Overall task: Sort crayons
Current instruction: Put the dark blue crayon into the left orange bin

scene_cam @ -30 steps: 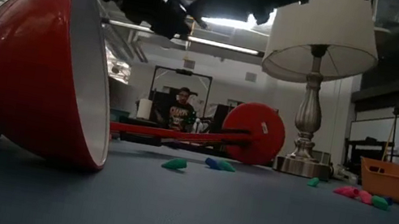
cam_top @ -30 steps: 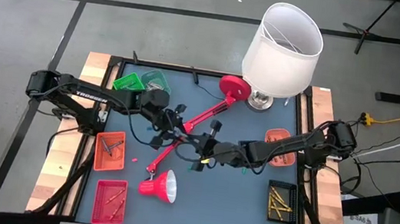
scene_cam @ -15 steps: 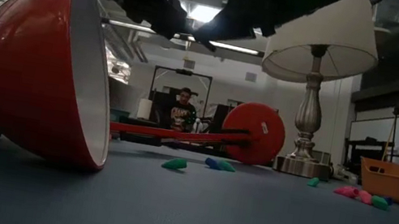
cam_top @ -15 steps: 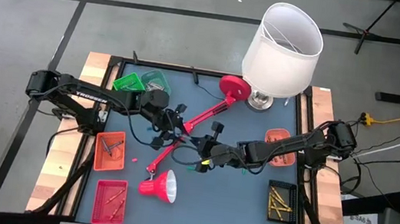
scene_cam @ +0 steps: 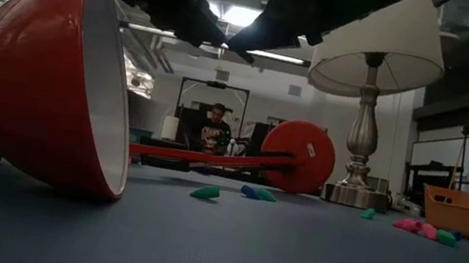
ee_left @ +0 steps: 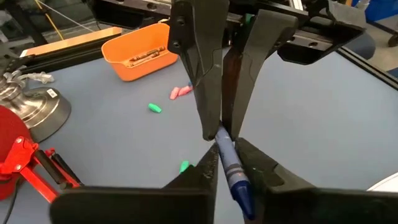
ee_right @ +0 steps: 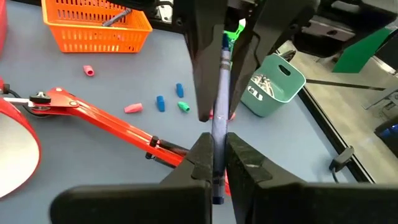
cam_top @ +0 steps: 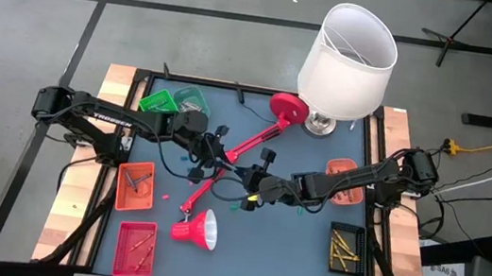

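A blue crayon [ee_left: 232, 169] hangs in the air over the middle of the table, with my left gripper [cam_top: 221, 154] and my right gripper [cam_top: 250, 179] shut on its two ends, tip to tip. In the right wrist view the same crayon [ee_right: 220, 106] runs from my own fingers toward the left gripper's. Loose crayon bits lie flat on the blue mat: pink [ee_left: 180, 92], green [ee_left: 154, 108], blue [ee_right: 160, 102] and teal [ee_right: 183, 107]. In the low view both grippers are dark shapes at the top. My left gripper pinches the crayon's near end [ee_left: 239, 184] between its two fingers, slanting down from the table's left, fingers along the crayon. The crayon is clear of the table. My right gripper pinches the other end [ee_right: 217, 163] between its two fingers, slanting down from the table's right, fingers along the crayon. In the left wrist view its fingertips [ee_left: 211, 127] meet at the crayon's tip.
A red desk lamp lies across the mat: shade [cam_top: 196, 230], arm [cam_top: 246, 150], base [cam_top: 288, 108]. A white-shaded table lamp [cam_top: 348, 51] stands at the far edge. Around the mat stand a green bin [cam_top: 160, 101], teal cup [cam_top: 192, 99], orange baskets [cam_top: 135, 185], orange bin [cam_top: 341, 179] and black tray [cam_top: 344, 246].
In the low view my right gripper has tipped and its fingers have come up against the left gripper's. My left gripper's fingers have drawn in on the blue crayon. Neither arm has shifted over the table.
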You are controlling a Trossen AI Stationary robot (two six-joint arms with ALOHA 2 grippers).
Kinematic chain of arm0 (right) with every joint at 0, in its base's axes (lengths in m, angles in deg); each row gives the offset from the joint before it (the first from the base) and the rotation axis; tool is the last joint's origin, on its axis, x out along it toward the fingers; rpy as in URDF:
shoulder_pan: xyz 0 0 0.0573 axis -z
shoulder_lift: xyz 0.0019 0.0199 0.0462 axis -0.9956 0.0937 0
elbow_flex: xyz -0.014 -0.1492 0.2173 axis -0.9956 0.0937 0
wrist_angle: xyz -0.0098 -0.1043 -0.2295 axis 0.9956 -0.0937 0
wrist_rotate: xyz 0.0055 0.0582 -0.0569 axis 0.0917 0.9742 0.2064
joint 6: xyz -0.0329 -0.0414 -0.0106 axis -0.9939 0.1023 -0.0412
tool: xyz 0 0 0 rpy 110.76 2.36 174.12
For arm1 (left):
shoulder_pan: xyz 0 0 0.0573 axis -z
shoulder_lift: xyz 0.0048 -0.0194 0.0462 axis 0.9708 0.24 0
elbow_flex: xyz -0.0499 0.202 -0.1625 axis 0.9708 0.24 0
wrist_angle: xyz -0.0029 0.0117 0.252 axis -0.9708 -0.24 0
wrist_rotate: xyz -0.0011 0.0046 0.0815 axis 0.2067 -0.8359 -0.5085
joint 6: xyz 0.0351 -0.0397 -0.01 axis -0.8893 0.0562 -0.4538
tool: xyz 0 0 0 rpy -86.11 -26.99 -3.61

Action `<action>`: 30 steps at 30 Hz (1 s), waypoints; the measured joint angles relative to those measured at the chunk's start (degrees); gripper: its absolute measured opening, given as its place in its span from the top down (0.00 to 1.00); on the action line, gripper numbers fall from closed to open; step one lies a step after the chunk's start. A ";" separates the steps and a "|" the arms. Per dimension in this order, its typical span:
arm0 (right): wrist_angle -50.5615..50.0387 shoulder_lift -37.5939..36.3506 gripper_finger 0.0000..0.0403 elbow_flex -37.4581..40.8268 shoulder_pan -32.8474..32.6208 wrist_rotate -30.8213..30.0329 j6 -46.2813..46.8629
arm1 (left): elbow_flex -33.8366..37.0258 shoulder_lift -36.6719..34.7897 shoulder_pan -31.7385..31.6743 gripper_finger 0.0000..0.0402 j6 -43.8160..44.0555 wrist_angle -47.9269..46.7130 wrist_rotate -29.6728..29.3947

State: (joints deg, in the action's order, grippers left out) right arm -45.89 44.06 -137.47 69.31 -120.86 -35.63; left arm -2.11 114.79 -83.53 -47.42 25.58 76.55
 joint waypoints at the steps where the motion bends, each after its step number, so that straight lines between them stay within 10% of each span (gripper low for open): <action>1: -0.02 0.00 0.95 0.00 0.00 0.02 0.06 | 0.00 0.00 0.00 0.95 -0.06 -0.02 -0.07; 16: -0.16 0.00 0.94 0.02 -0.02 0.29 -0.11 | 0.00 0.00 -0.02 0.97 -0.13 -0.04 0.00; 30: -2.31 -1.44 0.66 0.04 -0.04 1.19 -1.75 | 0.00 -1.11 0.00 0.97 2.65 -3.88 -1.05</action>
State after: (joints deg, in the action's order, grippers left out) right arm -48.19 42.61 -137.43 69.27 -119.67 -37.38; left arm -2.11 113.68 -83.53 -44.77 21.70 75.49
